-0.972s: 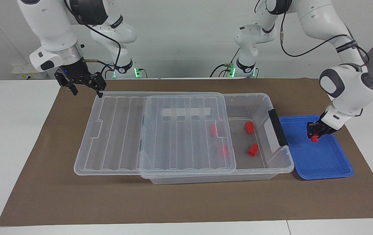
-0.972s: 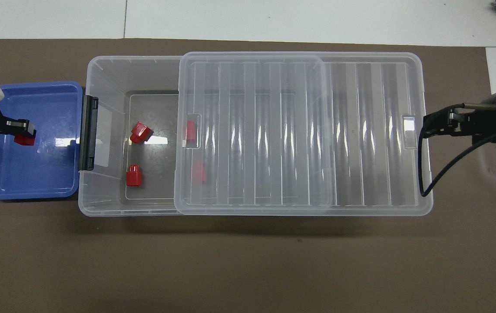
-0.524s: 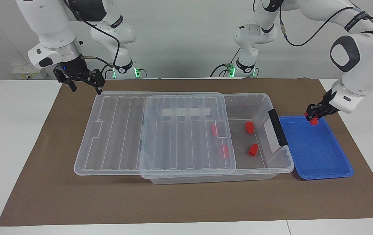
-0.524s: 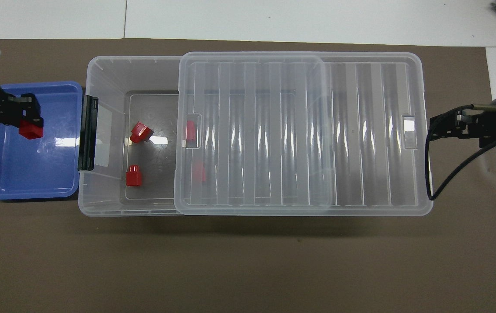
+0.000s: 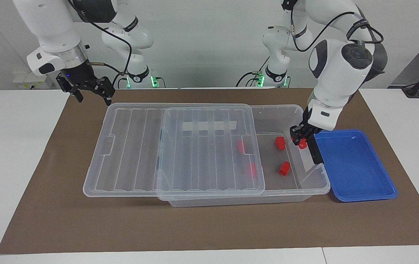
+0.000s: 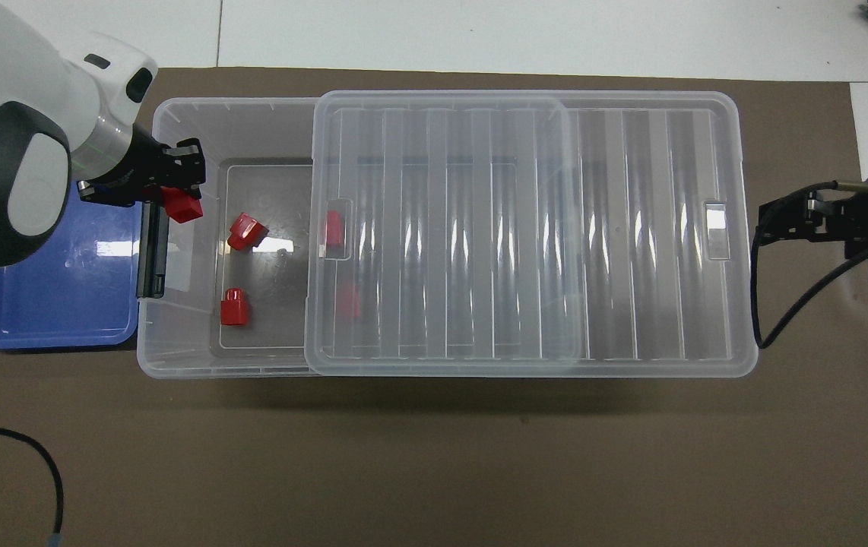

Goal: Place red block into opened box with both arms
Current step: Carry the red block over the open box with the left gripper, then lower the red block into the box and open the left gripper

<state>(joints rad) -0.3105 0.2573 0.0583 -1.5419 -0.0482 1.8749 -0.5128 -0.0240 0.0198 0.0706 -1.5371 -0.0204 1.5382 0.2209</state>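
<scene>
My left gripper (image 5: pixel 300 140) (image 6: pixel 182 199) is shut on a red block (image 5: pixel 302 144) (image 6: pixel 184 207) and hangs over the latch end of the clear box (image 5: pixel 286 108) (image 6: pixel 175 114), just above its black latch bar (image 5: pixel 314 148) (image 6: pixel 151 262). The ribbed lid (image 5: pixel 180 146) (image 6: pixel 525 228) is slid toward the right arm's end, so the latch end is uncovered. Two red blocks (image 5: pixel 279 142) (image 6: pixel 245 230) lie on the uncovered floor and two more show through the lid (image 5: pixel 241 145). My right gripper (image 5: pixel 90 91) (image 6: pixel 776 226) hangs open beside the lid's outer end, holding nothing.
A blue tray (image 5: pixel 352 168) (image 6: pixel 54 304) sits against the box's latch end and holds nothing. A brown mat (image 5: pixel 209 227) covers the table under both containers. A black cable (image 6: pixel 765 304) loops from the right arm beside the lid's corner.
My left gripper lifted the red block out of the blue tray and carried it across to the box's latch end. The right gripper barely moved and stayed open beside the lid's outer end.
</scene>
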